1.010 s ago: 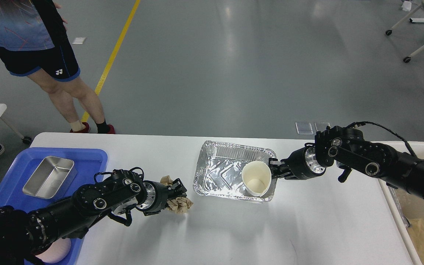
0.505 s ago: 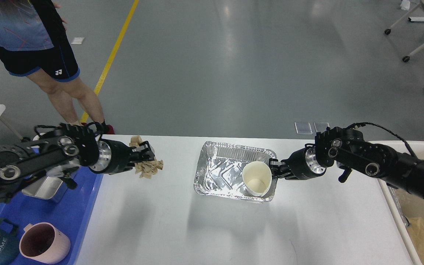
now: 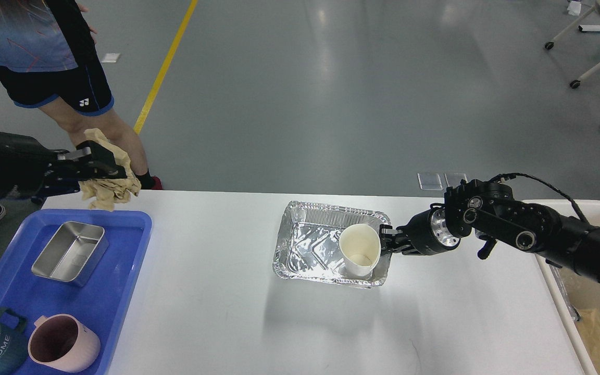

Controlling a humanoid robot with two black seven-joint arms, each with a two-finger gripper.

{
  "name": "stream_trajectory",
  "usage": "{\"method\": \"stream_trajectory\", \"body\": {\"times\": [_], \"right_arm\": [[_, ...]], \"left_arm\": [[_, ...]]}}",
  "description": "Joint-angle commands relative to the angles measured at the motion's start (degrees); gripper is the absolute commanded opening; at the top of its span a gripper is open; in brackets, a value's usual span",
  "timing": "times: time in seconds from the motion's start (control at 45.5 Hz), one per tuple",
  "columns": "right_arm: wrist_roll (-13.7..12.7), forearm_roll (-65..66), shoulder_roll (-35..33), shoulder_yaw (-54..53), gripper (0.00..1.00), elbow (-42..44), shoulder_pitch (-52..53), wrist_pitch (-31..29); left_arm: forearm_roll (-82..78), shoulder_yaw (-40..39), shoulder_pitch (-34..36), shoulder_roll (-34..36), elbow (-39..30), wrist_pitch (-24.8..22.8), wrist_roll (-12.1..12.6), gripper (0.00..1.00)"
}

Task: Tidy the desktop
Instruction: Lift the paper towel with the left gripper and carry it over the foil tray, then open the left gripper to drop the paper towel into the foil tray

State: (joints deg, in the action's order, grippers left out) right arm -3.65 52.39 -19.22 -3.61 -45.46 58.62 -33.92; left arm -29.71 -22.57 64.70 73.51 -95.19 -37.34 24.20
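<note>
Across the lower frame the desktop point(image 3: 237, 323) runs lengthwise left to right. At upper left, the left gripper point(image 3: 103, 167) pinches crumpled paper point(image 3: 108, 188); the right gripper point(image 3: 387, 240) seemingly clamps the paper cup point(image 3: 360, 250).

The foil tray point(image 3: 310, 250) sits near the middle of the desktop point(image 3: 227, 312), with a paper cup point(image 3: 360, 251) standing in its right end. Well to the tray's left lies the tub point(image 3: 117, 291), holding a metal box point(image 3: 69, 252) at its far end and two mugs point(image 3: 63, 349) at its near end. To the tray's right, past the desktop's edge, stands a bin point(image 3: 573, 312).
</note>
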Motion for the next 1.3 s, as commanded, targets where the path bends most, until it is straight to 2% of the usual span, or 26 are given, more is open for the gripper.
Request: {"method": "stream_trajectory", "body": {"times": [0.0,0.132,0.242,0.373,0.505,0.659,0.681,0.703,0.988,1.12,1.186,1.273], "right_arm": [[0.05,0.0,-0.03,0.0,0.0,-0.07,0.01,-0.01],[0.05,0.0,0.06,-0.08,0.0,-0.07,0.01,-0.01],[0.05,0.0,0.06,-0.08,0.0,-0.07,0.09,-0.01],[0.05,0.0,0.06,-0.08,0.0,-0.07,0.18,-0.01],[0.05,0.0,0.15,-0.26,0.0,-0.07,0.27,-0.01],[0.05,0.0,-0.03,-0.35,0.0,-0.16,0.01,0.08],[0.05,0.0,-0.03,-0.35,0.0,-0.16,0.01,0.08],[0.05,0.0,-0.03,-0.35,0.0,-0.16,0.01,0.08],[0.05,0.0,0.23,-0.35,0.0,-0.16,0.01,0.7],[0.05,0.0,0.15,-0.35,0.0,-0.16,0.01,0.7],[0.05,0.0,0.15,-0.35,0.0,-0.16,0.01,0.7],[0.05,0.0,0.06,-0.35,0.0,-0.16,0.01,0.7]], "left_arm": [[1.5,-4.15,-0.01,2.34,0.09,-3.09,-0.03,0.02],[1.5,-5.21,0.08,1.29,0.18,-2.65,-0.03,0.03],[1.5,-4.86,-0.18,-3.36,0.35,-0.98,0.06,0.03],[0.44,-4.24,-1.32,-12.41,1.93,3.41,0.32,0.04],[-2.97,-2.13,-3.52,-25.85,4.92,7.89,0.5,0.05],[-8.78,-1.87,-7.83,-37.72,11.33,9.22,0.23,0.07],[-8.79,-1.87,-7.83,-37.74,11.34,9.22,0.23,0.07],[-9.05,-1.78,-9.05,-42.26,14.3,9.22,0.23,0.09],[-13.35,-0.28,-13.01,-56.54,28.29,9.39,-0.21,0.11],[-14.06,-0.72,-13.54,-61.64,32.43,9.48,-0.29,0.12],[-14.06,-0.81,-13.54,-63.22,34.1,9.66,-0.21,0.18],[-13.97,-0.99,-13.54,-64.54,36.03,10.62,-0.21,0.43]]}}
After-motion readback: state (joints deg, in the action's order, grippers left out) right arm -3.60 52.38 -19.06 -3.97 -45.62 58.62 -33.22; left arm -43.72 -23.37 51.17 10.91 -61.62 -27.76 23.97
